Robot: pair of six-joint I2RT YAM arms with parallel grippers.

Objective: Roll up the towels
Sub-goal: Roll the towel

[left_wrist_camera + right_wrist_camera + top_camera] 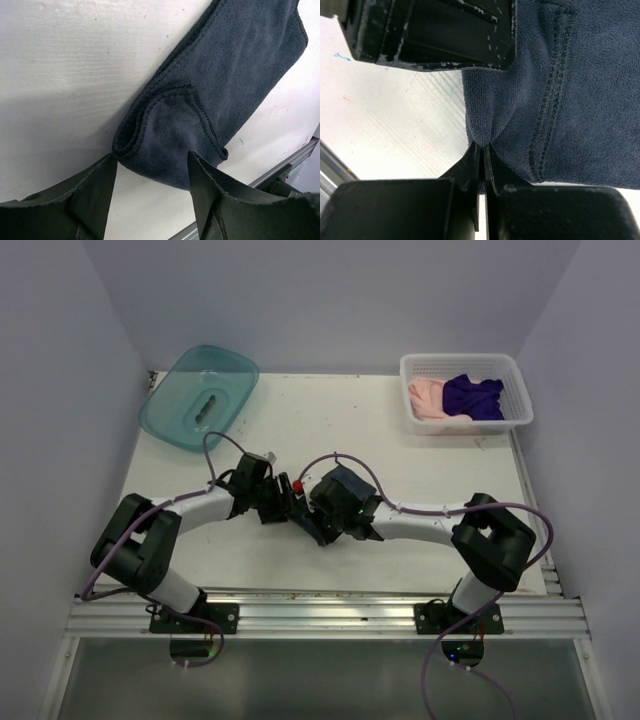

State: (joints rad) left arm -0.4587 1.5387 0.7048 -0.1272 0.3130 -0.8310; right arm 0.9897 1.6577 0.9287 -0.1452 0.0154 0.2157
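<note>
Left wrist view: the left pincer (152, 159) stands spread, one finger on either side of the folded end of the dark slate-blue towel (230, 75). The towel lies on the white bench (60, 75) close to the metal rail (287, 162) at the front edge. Right wrist view: the right pincer (481, 150) is pressed together on a pinch of that towel's edge. From above, the purple towel (472, 395) and pink towel (428, 398) lie crumpled in a white basket (465, 359) at the far right corner. A teal tub (200, 395) sits at the far left corner, and white bench surface shows between tub and basket.
</note>
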